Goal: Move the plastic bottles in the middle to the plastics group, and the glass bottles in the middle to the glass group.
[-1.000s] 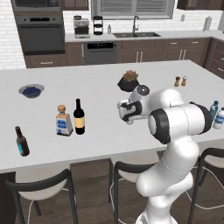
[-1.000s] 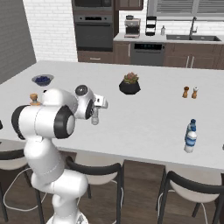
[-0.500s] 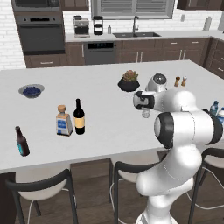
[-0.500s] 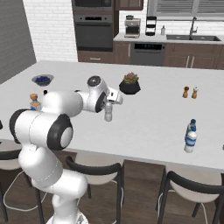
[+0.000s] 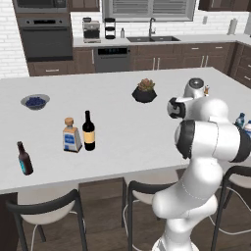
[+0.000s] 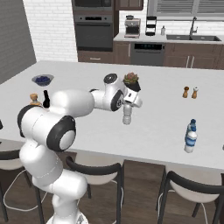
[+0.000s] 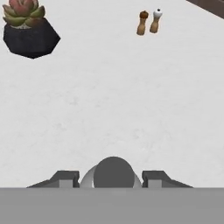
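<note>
White arm stretched out low over the worktop (image 6: pixel 87 127) — elbow swung wide, forearm reaching forward, the gripper (image 6: pixel 127 106) pointing down with its jaws pinched on the top of the plain greyish bottle (image 6: pixel 127 116). In the hand view the gripper (image 7: pixel 113 179) brackets that bottle's rounded cap (image 7: pixel 113 173), seen end-on, one finger (image 7: pixel 65 178) on each side.

Around it: the dark potted succulent (image 6: pixel 131 81) sits just behind the gripper, the pair of shakers (image 6: pixel 190 92) stands well apart toward the far right, and open worktop lies between them. At the right edge stands the blue-label bottle (image 6: pixel 190 139) with the teal-blue bottle (image 6: pixel 192 127) close behind it, partly hidden. Over on the left side, the wine bottle (image 5: pixel 88 131) stands upright just beside the corked bottle (image 5: pixel 71 136), with the small brown bottle (image 5: pixel 24 159) nearer the front edge and a bowl of blueberries (image 5: pixel 35 102) farther back.

The gripped bottle hangs upright — long axis vertical, cap up; whether its base touches the worktop I cannot tell.
</note>
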